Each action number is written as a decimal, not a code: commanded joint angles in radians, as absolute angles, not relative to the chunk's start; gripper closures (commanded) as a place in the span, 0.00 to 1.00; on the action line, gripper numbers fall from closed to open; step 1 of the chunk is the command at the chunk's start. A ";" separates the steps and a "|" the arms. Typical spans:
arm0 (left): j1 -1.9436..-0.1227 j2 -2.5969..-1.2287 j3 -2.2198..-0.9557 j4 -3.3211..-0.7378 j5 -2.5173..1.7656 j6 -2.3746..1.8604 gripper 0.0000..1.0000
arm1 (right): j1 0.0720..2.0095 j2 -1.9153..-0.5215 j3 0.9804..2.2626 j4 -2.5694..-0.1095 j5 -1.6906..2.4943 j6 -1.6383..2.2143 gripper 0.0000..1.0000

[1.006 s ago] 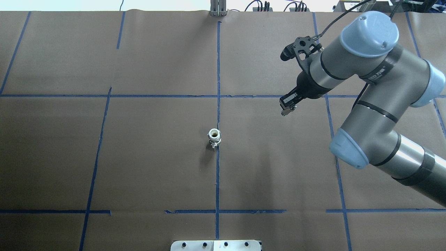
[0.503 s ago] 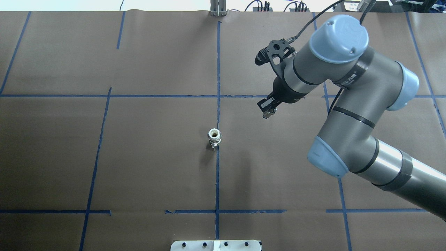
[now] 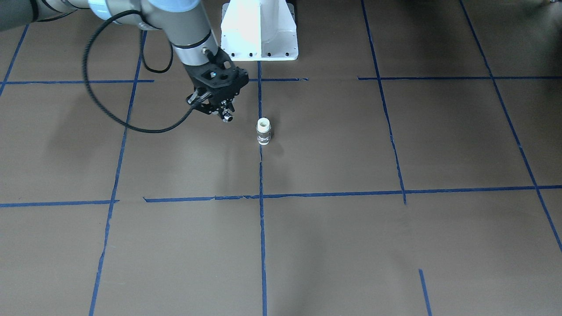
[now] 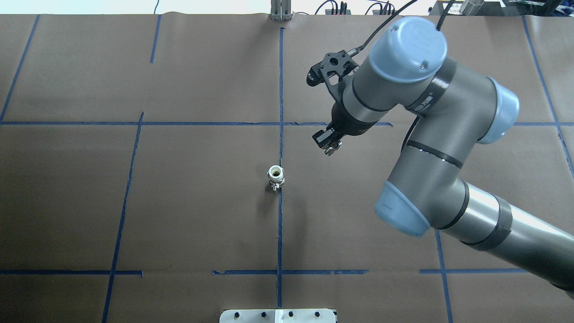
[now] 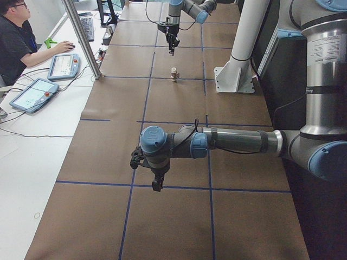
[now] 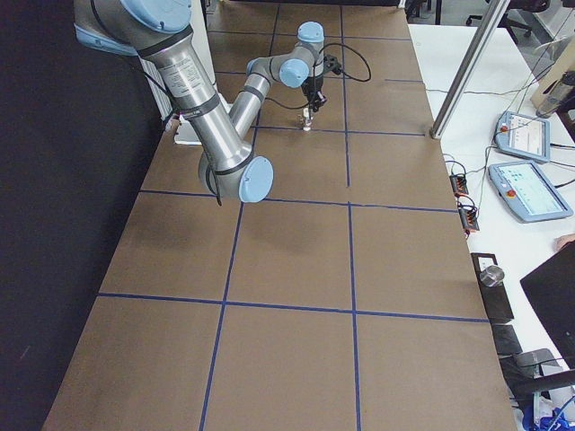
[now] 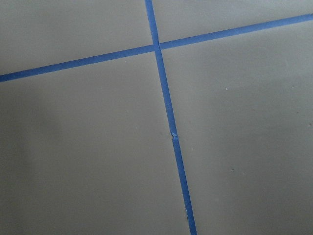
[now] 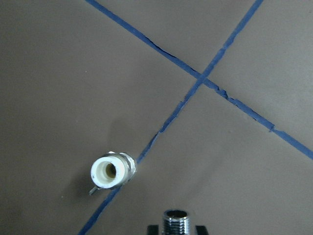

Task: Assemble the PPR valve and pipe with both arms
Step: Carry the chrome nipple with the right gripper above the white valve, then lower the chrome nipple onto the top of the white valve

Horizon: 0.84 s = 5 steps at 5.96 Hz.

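Note:
A small white-topped valve [image 4: 276,177] with a metal body stands upright at the table's middle, on a blue tape line; it also shows in the front view [image 3: 263,131] and the right wrist view [image 8: 112,171]. My right gripper [image 4: 329,147] hangs above the table to the valve's far right, apart from it, shut on a short threaded metal pipe piece [image 8: 176,220]. It also shows in the front view [image 3: 224,115]. My left gripper [image 5: 157,185] shows only in the exterior left view, low over bare table far from the valve; I cannot tell if it is open.
The white pedestal base [image 3: 259,30] stands at the robot's edge of the table. Blue tape lines [image 7: 168,117] cross the brown table cover. An operator [image 5: 16,43], tablets and a metal post [image 5: 81,38] are along the far side.
My right arm has swung left toward the valve, carrying the metal pipe piece. The valve has not moved.

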State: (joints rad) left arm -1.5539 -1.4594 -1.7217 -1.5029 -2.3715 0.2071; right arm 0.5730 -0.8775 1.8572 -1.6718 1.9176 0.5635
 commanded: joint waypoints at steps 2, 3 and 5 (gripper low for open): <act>-1.554 -1.459 -1.721 -1.503 -2.372 0.204 0.00 | 0.509 -0.729 1.720 -1.675 1.838 0.681 1.00; -1.554 -1.459 -1.721 -1.503 -2.372 0.203 0.00 | 0.508 -0.713 1.698 -1.674 1.830 0.711 1.00; -1.554 -1.460 -1.720 -1.503 -2.372 0.202 0.00 | 0.506 -0.672 1.649 -1.704 1.836 0.895 1.00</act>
State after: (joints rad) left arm -1.5539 -1.4592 -1.7213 -1.5025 -2.3716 0.2026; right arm 0.5070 -0.6895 1.6674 -1.6838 1.8333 0.8137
